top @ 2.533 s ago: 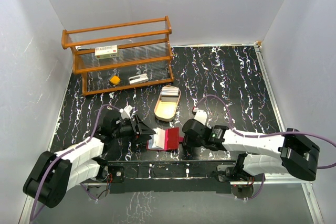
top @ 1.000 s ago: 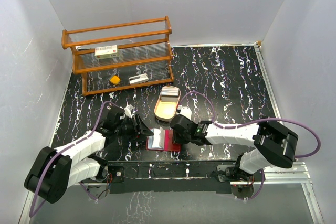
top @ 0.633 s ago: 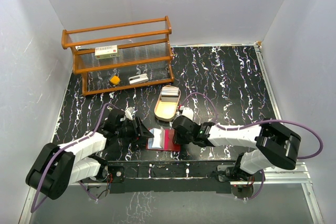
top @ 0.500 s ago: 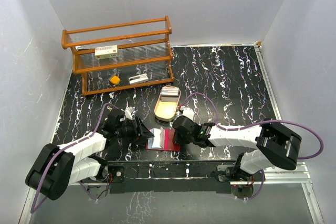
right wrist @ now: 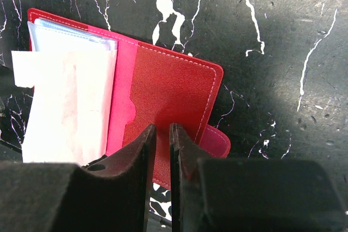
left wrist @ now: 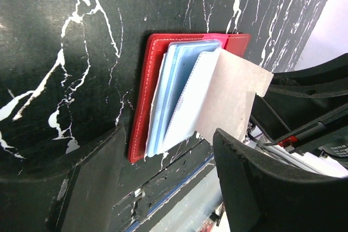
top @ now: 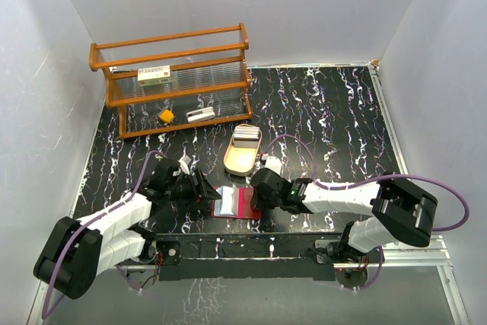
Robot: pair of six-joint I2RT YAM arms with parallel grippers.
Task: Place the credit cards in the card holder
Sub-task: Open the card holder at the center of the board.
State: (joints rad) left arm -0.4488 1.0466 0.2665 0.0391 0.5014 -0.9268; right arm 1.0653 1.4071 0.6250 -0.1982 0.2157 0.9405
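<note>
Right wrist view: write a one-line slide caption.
Open card holder on the marbled table, a pale inner leaf lifted across its pockets, the right gripper poised over its red flap, jaws nearly together.

card holder [top: 242,203] on table [top: 327,127], tray [top: 237,162] just behind, shelf rack [top: 167,38] behind-left

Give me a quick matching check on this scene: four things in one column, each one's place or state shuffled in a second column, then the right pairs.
Things:
1. card holder
2. tan oval tray
3. white red-labelled box
4. pale inner leaf

Places or states:
A. on the wooden rack's upper shelf
B. lying open on the black marbled table
C. lifted across the bluish pockets
D. on the table just beyond the card holder

Pairs: 1-B, 2-D, 3-A, 4-C
</note>
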